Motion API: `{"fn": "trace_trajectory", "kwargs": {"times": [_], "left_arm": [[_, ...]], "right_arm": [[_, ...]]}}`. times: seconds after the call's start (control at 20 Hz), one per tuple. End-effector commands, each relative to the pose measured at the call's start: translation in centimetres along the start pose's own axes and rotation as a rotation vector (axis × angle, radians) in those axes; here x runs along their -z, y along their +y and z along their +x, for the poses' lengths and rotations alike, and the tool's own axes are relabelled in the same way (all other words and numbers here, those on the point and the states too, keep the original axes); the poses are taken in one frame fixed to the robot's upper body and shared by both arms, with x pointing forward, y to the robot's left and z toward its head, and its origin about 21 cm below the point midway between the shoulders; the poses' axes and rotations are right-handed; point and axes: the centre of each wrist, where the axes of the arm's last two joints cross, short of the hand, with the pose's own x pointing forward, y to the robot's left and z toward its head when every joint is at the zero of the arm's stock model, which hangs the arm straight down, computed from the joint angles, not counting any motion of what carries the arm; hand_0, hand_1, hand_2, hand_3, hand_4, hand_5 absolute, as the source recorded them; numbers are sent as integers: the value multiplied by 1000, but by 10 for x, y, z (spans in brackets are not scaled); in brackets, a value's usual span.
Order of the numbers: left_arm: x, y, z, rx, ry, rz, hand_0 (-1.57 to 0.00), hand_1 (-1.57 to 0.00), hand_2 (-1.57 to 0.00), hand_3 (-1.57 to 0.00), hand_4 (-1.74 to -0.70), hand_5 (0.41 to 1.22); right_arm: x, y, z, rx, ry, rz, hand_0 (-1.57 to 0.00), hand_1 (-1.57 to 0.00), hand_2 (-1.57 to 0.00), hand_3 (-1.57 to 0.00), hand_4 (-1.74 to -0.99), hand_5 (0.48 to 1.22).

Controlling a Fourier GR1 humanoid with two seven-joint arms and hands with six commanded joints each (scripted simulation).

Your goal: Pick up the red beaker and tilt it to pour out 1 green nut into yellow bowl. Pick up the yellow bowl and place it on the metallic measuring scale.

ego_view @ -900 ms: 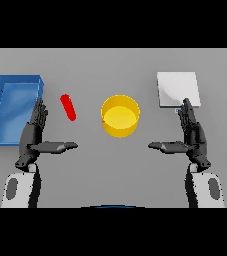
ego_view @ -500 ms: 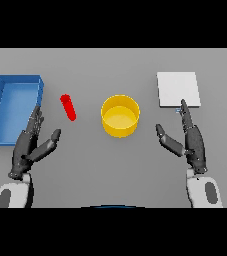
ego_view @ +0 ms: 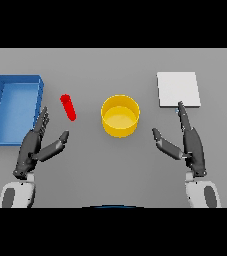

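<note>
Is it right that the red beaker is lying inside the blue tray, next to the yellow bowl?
Not quite. The head view shows the red beaker lying on the grey table, outside the blue tray, between it and the yellow bowl. Neither hand touches it.

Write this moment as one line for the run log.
left hand: open, near red beaker | right hand: open, idle | yellow bowl: on table | scale: bare
</note>
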Motion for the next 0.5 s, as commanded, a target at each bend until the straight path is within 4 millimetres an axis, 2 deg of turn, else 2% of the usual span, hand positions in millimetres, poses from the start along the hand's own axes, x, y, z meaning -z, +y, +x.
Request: {"fn": "trace_trajectory", "kwargs": {"times": [0.0, 0.1, 0.45], "left_arm": [[9, -5, -3, -1, 0, -9, 1, 1, 1, 1, -1191, 611], [24, -7, -6, 13, -1, -13, 1, 1, 1, 1, -1219, 622], [66, -15, -18, 42, 7, -18, 1, 1, 1, 1, -1262, 668]], "right_arm": [[0, -1, -3, -10, 12, 0, 1, 1, 1, 1, -1230, 617], [-1, -3, 2, -16, -8, -4, 1, 1, 1, 1, -1246, 627], [0, -4, -2, 7, -7, 7, 1, 1, 1, 1, -1278, 634]]}}
